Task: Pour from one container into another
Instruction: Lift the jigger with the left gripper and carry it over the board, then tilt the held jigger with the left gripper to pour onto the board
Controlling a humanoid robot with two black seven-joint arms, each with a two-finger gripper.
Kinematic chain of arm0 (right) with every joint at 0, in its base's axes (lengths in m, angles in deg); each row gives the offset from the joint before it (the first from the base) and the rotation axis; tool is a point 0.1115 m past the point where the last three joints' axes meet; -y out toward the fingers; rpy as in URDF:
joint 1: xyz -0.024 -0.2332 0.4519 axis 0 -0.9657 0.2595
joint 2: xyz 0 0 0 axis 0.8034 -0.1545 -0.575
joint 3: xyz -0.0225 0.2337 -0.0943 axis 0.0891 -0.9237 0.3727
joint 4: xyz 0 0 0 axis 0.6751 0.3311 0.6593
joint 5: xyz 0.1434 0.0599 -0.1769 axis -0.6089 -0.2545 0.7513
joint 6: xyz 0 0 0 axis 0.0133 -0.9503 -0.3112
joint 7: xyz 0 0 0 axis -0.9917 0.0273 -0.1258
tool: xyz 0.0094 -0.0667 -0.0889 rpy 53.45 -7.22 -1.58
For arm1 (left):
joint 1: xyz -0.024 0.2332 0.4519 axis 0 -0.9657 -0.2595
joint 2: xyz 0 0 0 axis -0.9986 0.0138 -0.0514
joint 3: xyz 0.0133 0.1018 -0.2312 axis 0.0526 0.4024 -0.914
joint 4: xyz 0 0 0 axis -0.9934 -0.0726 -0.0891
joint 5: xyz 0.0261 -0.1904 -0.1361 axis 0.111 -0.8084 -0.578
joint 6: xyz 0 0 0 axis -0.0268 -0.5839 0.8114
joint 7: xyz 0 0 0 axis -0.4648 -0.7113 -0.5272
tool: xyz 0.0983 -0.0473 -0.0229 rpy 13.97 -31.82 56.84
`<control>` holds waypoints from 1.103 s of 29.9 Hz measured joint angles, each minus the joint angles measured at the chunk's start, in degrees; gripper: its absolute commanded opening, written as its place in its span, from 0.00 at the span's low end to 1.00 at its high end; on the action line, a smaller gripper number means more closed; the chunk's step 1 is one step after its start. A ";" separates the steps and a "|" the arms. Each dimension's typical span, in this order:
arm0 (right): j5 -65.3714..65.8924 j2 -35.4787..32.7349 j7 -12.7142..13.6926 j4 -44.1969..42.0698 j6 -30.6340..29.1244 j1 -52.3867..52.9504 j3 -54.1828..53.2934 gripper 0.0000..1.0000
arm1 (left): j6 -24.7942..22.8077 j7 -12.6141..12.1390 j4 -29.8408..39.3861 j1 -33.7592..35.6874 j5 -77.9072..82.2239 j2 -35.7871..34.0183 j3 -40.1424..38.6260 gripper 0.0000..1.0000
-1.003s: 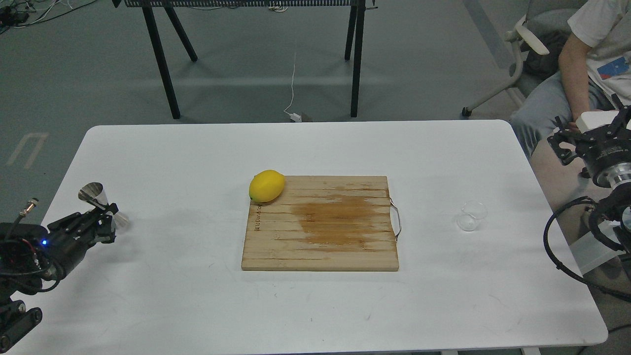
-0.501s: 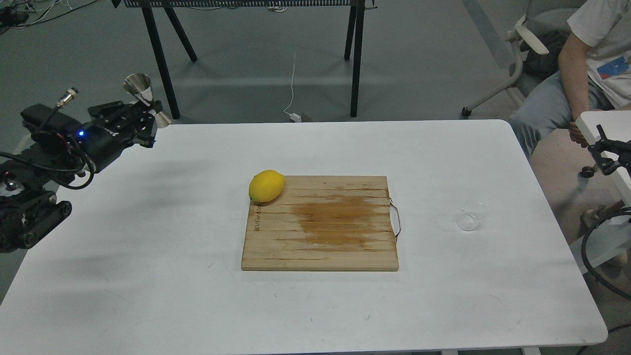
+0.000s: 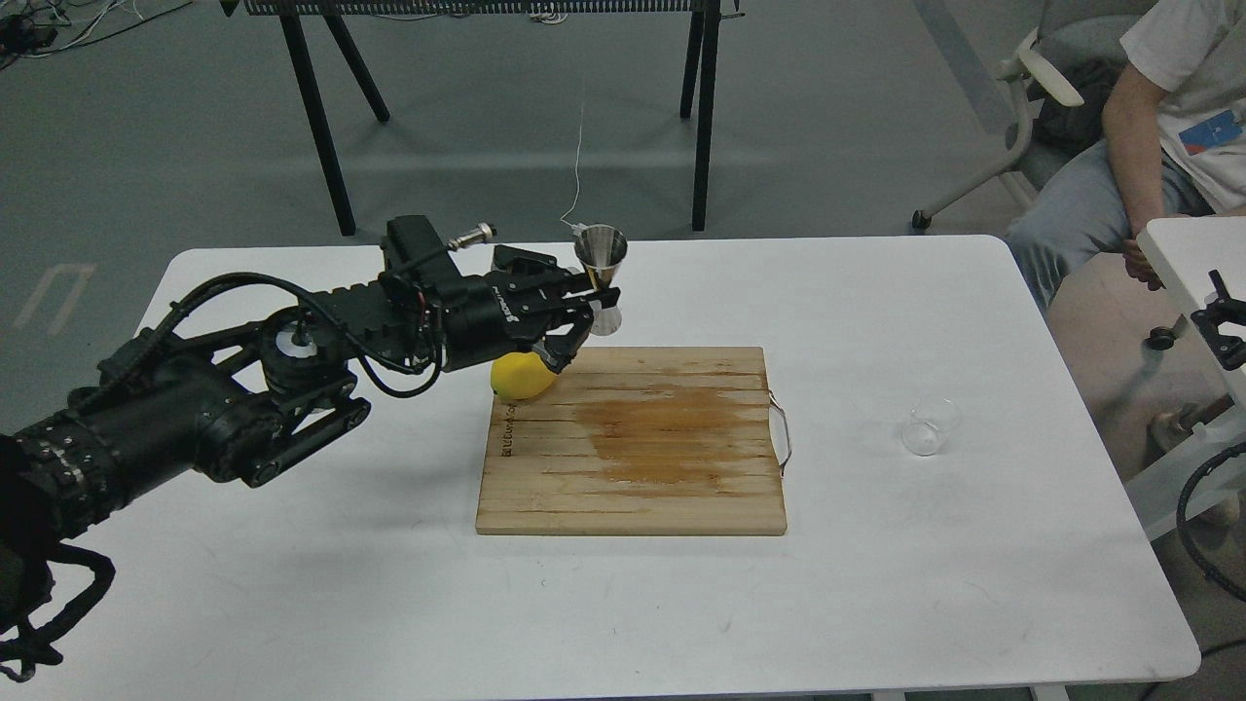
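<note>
My left gripper [image 3: 587,304] is shut on the waist of the steel jigger [image 3: 602,275], holding it upright in the air above the table, just behind the far left corner of the cutting board. The small clear glass cup [image 3: 930,426] stands on the table to the right of the board, far from both arms. Of my right arm only a black piece [image 3: 1225,321] shows at the right edge, off the table; its fingers cannot be made out.
A wooden cutting board [image 3: 633,443] with a wet stain lies mid-table. A yellow lemon [image 3: 521,376] sits at its far left corner, partly under my left gripper. A seated person [image 3: 1158,127] is at the far right beside the white table [image 3: 292,565].
My left arm has swung from the table's far left corner rightward to the middle, carrying the jigger to just behind the board. The right arm has drawn back further out of view.
</note>
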 measured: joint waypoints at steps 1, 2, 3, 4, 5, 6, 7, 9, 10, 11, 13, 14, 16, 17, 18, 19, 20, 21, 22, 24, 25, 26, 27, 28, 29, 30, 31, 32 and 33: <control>0.00 0.00 0.00 0.01 0.00 0.00 -0.03 0.99 | -0.47 0.00 -0.16 -0.10 1.13 0.86 0.46 0.05; 0.00 0.00 0.00 0.01 0.00 -0.01 -0.05 0.99 | -0.75 -0.01 -0.38 -0.17 2.18 1.60 1.12 0.05; 0.00 -0.01 0.00 0.02 0.00 -0.01 -0.06 0.99 | -0.89 -0.01 -0.67 -0.22 2.90 2.22 1.82 0.05; 0.00 -0.01 0.00 0.02 0.00 -0.01 -0.06 0.99 | -0.95 -0.02 -1.28 -0.31 3.42 3.03 2.68 0.05; 0.00 -0.01 0.00 0.03 0.00 -0.01 -0.06 0.99 | -0.96 -0.03 -2.12 -0.61 3.71 3.89 3.39 0.06; 0.00 -0.01 0.00 0.03 0.00 -0.01 -0.07 0.99 | -0.95 -0.03 -2.82 -1.18 3.82 4.57 3.76 0.06; 0.00 -0.03 0.00 0.03 0.00 -0.01 -0.07 0.99 | -0.85 -0.05 -3.51 -2.08 3.91 5.34 4.02 0.06; 0.00 -0.03 -0.02 0.03 0.00 -0.02 -0.07 0.99 | -0.63 -0.03 -4.33 -3.57 3.96 6.48 4.24 0.06; 0.00 -0.03 -0.03 0.03 0.00 -0.08 -0.07 0.99 | -0.52 -0.03 -4.68 -4.03 3.97 6.83 4.23 0.06; 0.00 -0.03 -0.05 0.02 0.00 -0.20 -0.06 0.99 | -0.48 -0.03 -5.12 -4.36 3.97 7.06 4.19 0.06; 0.00 -0.03 -0.07 0.02 0.00 -0.45 -0.05 0.99 | -0.42 -0.03 -6.62 -4.67 3.97 7.29 4.07 0.06; 0.00 -0.03 -0.08 0.02 0.00 -0.55 -0.02 0.99 | -0.40 -0.03 -7.70 -4.75 3.97 7.42 4.07 0.06; 0.00 0.06 -0.09 0.02 0.00 -0.65 0.00 0.99 | -0.37 -0.06 -9.86 -4.81 3.97 8.17 4.18 0.06; 0.00 0.15 -0.09 0.03 0.00 -0.65 0.00 0.99 | -0.32 -0.12 -10.93 -4.84 3.97 8.78 4.27 0.06; 0.00 0.19 -0.09 0.06 0.00 -0.65 -0.01 0.99 | -0.22 -0.23 -11.72 -4.90 3.97 9.29 4.35 0.06; 0.00 0.22 -0.09 0.08 0.00 -0.65 -0.05 0.99 | -0.04 -0.39 -12.48 -4.97 3.97 9.81 4.43 0.07; 0.00 0.28 -0.09 0.09 0.00 -0.65 -0.08 0.99 | 0.17 -0.60 -13.10 -5.05 3.97 10.26 4.53 0.07; 0.00 0.35 -0.09 0.11 0.00 -0.65 -0.08 0.99 | 0.37 -0.78 -13.59 -5.12 3.97 10.65 4.63 0.07; 0.00 0.43 -0.09 0.14 0.00 -0.65 -0.08 0.99 | 0.52 -0.94 -14.00 -5.16 3.97 11.01 4.68 0.07; 0.00 0.59 -0.09 0.17 0.00 -0.64 -0.08 0.99 | 0.72 -1.13 -14.96 -5.18 3.97 11.97 4.73 0.08; 0.00 0.63 -0.09 0.18 0.00 -0.64 -0.08 0.99 | 0.76 -1.14 -15.40 -5.18 3.97 12.35 4.74 0.09; 0.00 0.64 -0.09 0.19 0.00 -0.64 -0.08 0.99 | 0.79 -1.18 -15.96 -5.19 3.97 12.67 4.75 0.09; 0.00 0.65 -0.09 0.19 0.00 -0.64 -0.08 0.99 | 0.81 -1.22 -16.50 -5.19 3.96 12.89 4.75 0.09; 0.00 0.66 -0.09 0.19 0.00 -0.64 -0.08 0.99 | 0.88 -1.23 -16.88 -5.20 3.96 13.06 4.76 0.09; 0.00 0.66 -0.09 0.19 0.00 -0.64 -0.08 0.99 | 0.97 -1.23 -17.15 -5.20 3.96 13.24 4.76 0.10; 0.00 0.66 -0.09 0.19 0.00 -0.64 -0.08 0.99 | 1.06 -1.23 -17.34 -5.20 3.96 13.47 4.76 0.10; 0.00 0.66 -0.09 0.19 0.00 -0.63 -0.08 0.99 | 1.09 -1.23 -17.45 -5.19 3.96 13.66 4.76 0.12; 0.00 0.67 -0.09 0.19 0.00 -0.63 -0.08 0.99 | 1.14 -1.24 -17.53 -5.19 3.96 13.83 4.76 0.13; 0.00 0.67 -0.09 0.19 0.00 -0.63 -0.08 0.99 | 1.19 -1.27 -17.59 -5.19 3.96 13.97 4.76 0.16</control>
